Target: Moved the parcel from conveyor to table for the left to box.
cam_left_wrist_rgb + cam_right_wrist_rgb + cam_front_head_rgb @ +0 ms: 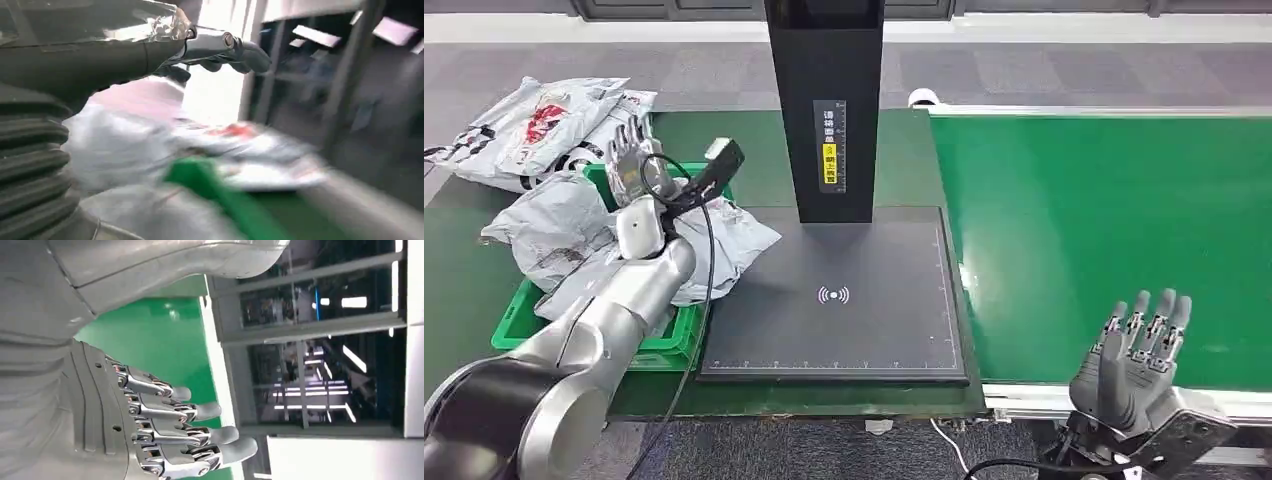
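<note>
A white contactless-signal symbol (833,295) is printed near the middle of the black scanner pad (874,330). The black post (826,100) above the pad carries a vertical label (830,145), white and yellow with small characters too fine to read. The parcels' (534,125) red and black print is illegible.

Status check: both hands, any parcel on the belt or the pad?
Left hand open, raised over the green bin of grey parcels. Right hand open beside the conveyor. Belt and black pad bare. Nothing in the way.
</note>
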